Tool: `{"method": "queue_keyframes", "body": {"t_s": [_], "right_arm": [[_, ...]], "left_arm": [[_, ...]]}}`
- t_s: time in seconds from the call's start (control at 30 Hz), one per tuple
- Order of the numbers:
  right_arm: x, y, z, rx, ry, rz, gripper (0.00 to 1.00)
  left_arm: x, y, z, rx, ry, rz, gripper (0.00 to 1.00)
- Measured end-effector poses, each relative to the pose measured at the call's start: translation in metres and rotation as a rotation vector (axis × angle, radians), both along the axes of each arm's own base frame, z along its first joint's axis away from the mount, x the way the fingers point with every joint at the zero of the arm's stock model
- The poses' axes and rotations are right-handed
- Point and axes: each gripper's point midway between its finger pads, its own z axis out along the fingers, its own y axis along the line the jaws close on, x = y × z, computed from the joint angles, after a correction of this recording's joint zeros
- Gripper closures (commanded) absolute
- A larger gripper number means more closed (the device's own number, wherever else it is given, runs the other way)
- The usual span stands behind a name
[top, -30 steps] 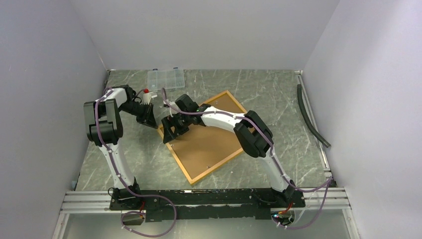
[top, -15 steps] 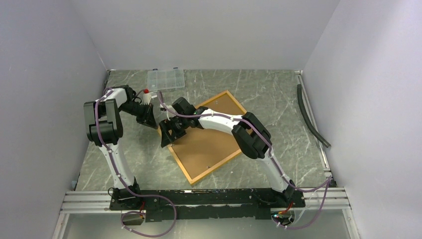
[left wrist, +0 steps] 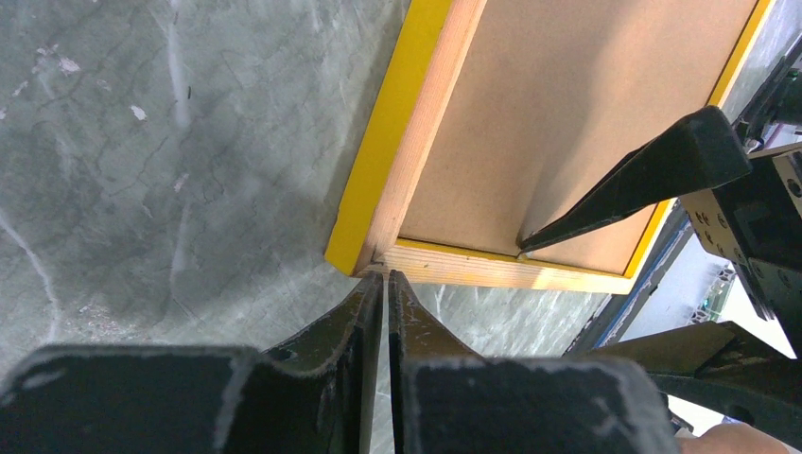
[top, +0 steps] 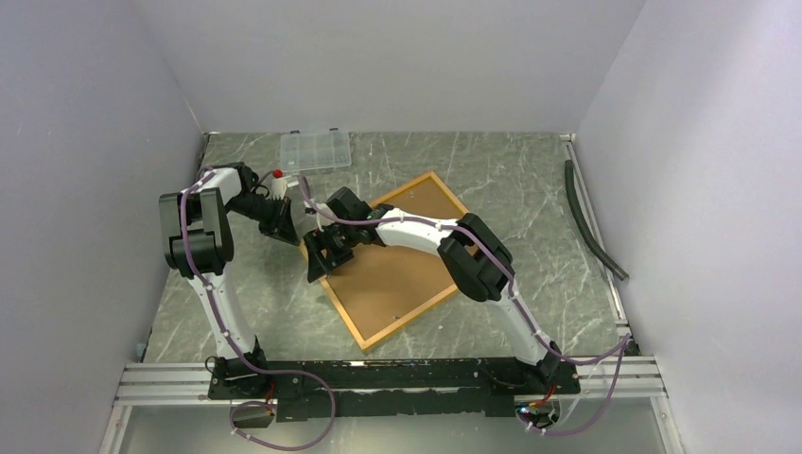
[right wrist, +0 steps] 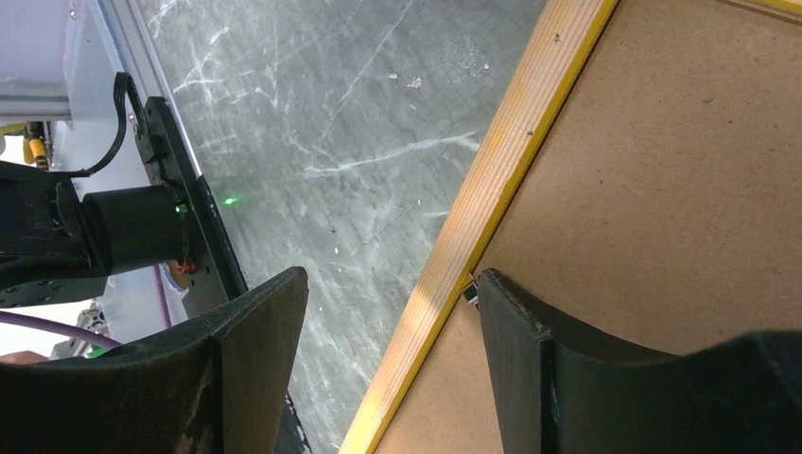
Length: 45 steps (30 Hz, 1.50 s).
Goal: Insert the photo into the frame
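The frame [top: 340,307] lies back side up on the table, yellow border round plain wood, with a brown backing board [top: 402,270] inside it. The photo is out of view. My left gripper [top: 284,227] is shut and empty, its tips [left wrist: 386,276] touching the frame's left corner [left wrist: 364,255]. My right gripper [top: 320,257] is open and straddles the frame's near-left rail [right wrist: 492,180]: one finger [right wrist: 274,312] over the table, the other [right wrist: 511,312] on the backing board [right wrist: 681,208] beside a small metal tab [right wrist: 470,289]. That finger also shows in the left wrist view [left wrist: 643,180].
A clear plastic compartment box [top: 315,149] sits at the back by the wall. A small red-capped object [top: 278,174] is beside the left arm. A black hose [top: 591,222] lies along the right wall. The arms' mounting rail [top: 397,378] runs along the near edge.
My right gripper has slid a little along the frame toward its near corner. The left arm and the frame have not visibly moved.
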Motion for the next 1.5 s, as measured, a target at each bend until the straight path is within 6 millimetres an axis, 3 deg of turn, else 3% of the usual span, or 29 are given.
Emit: {"method": "queue_keyframes", "body": {"t_s": [0.83,0.93,1.03,1.2,1.3,1.43,1.5], "right_arm": [[-0.003,0.001,-0.003,0.005,0.009,0.007,0.38],[-0.003,0.001,-0.002,0.003,0.011,0.007,0.33],[-0.003,0.001,0.001,-0.005,0.015,0.003,0.22],[0.011,0.001,0.012,-0.003,-0.012,-0.051,0.12],[0.026,-0.018,0.035,0.013,-0.029,-0.146,0.07],[0.06,-0.082,0.087,0.063,-0.04,-0.385,0.01],[0.078,-0.127,0.11,0.082,-0.044,-0.537,0.0]], "left_arm": [[-0.003,0.001,0.0,0.02,-0.007,-0.007,0.86],[-0.003,0.0,0.0,0.023,-0.008,-0.01,0.86],[-0.003,0.0,0.0,0.025,-0.009,-0.011,0.84],[-0.004,-0.002,0.004,0.024,-0.008,-0.015,0.78],[0.005,-0.003,0.013,0.025,-0.033,-0.017,0.7],[0.026,-0.004,0.03,0.024,-0.096,-0.007,0.68],[0.037,-0.005,0.037,0.029,-0.13,-0.003,0.68]]}}
